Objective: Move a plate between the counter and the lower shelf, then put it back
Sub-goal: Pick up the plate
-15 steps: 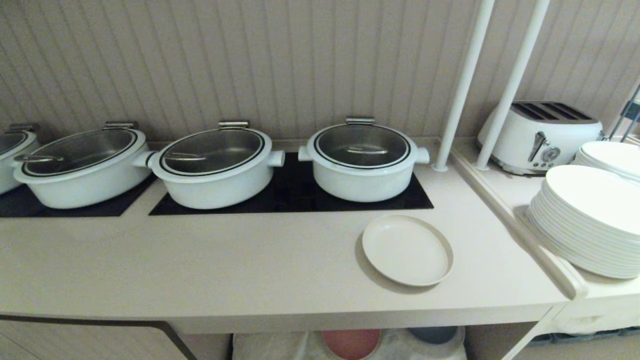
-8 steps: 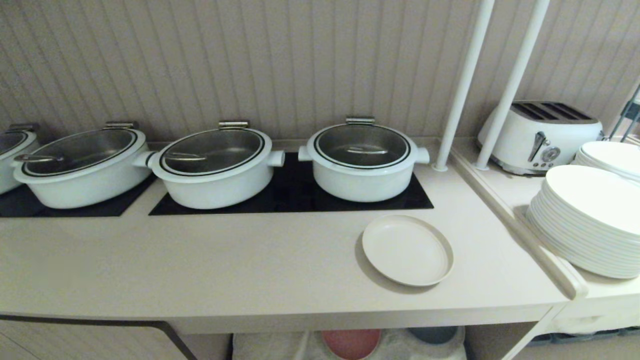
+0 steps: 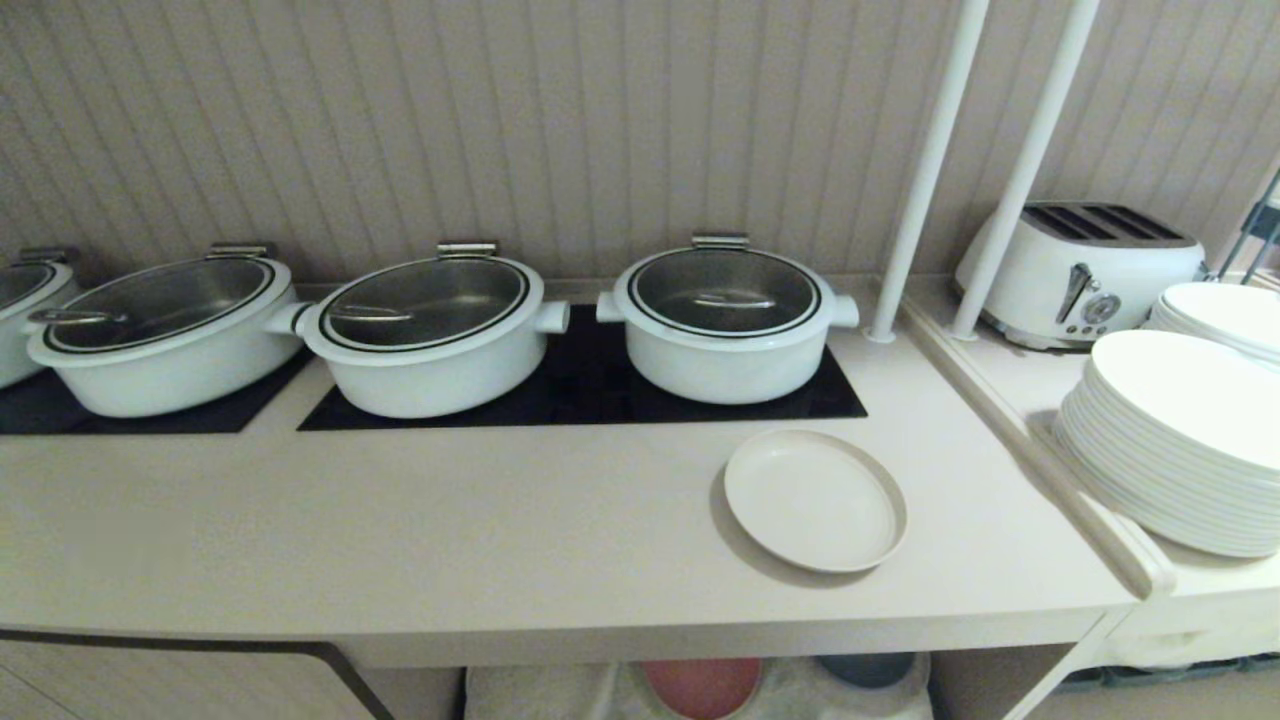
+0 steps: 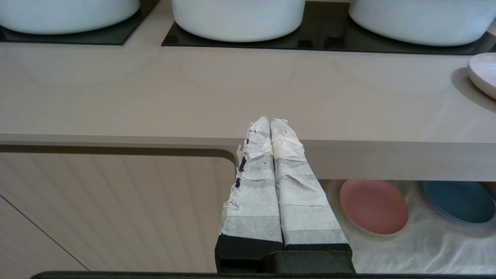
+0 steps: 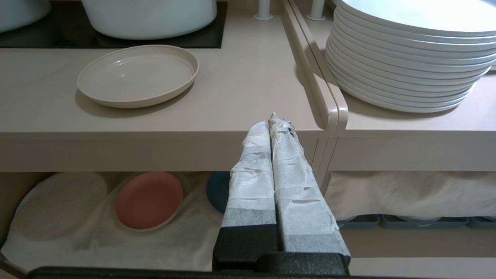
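Observation:
The cream plate (image 3: 814, 499) lies flat on the beige counter (image 3: 450, 540), in front of the rightmost white pot; the right wrist view shows the plate (image 5: 137, 75) too, and the left wrist view catches only the plate's edge (image 4: 483, 73). Below the counter the lower shelf (image 5: 77, 240) is draped in whitish cloth. Neither arm appears in the head view. My left gripper (image 4: 270, 121) is shut and empty, held in front of the counter's front edge. My right gripper (image 5: 270, 121) is also shut and empty, near the counter's right corner.
Several white lidded pots (image 3: 725, 318) stand on black glass panels (image 3: 580, 395) behind the plate. A pink plate (image 5: 149, 200) and a blue plate (image 4: 457, 201) lie on the shelf cloth. The side ledge holds stacked white plates (image 3: 1180, 440), a toaster (image 3: 1080, 272) and one white pole (image 3: 925, 170).

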Available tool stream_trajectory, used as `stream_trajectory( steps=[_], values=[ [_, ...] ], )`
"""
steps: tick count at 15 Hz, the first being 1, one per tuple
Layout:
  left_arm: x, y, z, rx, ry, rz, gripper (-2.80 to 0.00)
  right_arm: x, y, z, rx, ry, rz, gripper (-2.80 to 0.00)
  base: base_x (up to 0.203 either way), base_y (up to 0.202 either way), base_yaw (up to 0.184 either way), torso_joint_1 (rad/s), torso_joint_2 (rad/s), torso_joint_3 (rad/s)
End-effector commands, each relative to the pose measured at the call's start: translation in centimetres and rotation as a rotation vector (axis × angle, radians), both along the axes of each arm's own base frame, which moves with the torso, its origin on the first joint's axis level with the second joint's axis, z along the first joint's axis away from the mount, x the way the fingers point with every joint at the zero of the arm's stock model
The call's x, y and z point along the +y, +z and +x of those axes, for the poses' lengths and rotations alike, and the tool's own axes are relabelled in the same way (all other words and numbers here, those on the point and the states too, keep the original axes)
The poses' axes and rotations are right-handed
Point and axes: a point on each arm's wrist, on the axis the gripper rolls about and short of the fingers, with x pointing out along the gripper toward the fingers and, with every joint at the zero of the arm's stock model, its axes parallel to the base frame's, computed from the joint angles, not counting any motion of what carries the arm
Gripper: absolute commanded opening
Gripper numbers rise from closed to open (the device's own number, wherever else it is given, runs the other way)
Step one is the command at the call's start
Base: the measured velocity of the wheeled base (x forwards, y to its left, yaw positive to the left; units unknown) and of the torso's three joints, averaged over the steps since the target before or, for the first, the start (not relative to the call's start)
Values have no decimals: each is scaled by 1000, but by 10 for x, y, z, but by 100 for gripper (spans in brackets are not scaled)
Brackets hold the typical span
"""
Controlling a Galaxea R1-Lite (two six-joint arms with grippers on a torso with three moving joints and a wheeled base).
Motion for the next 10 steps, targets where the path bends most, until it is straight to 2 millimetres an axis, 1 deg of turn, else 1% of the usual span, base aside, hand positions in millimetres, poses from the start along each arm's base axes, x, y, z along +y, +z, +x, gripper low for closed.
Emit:
stream_trajectory(
  steps=[1, 10],
  values=[
    [0, 0, 0, -1, 1, -1, -280, 0, 0, 0, 2, 0, -5, -280, 0, 0, 0, 0, 0, 0],
    [0, 0, 0, -1, 1, -1, -280, 0, 0, 0, 6, 2, -47, -280, 0, 0, 0, 0, 0, 0]
  ],
)
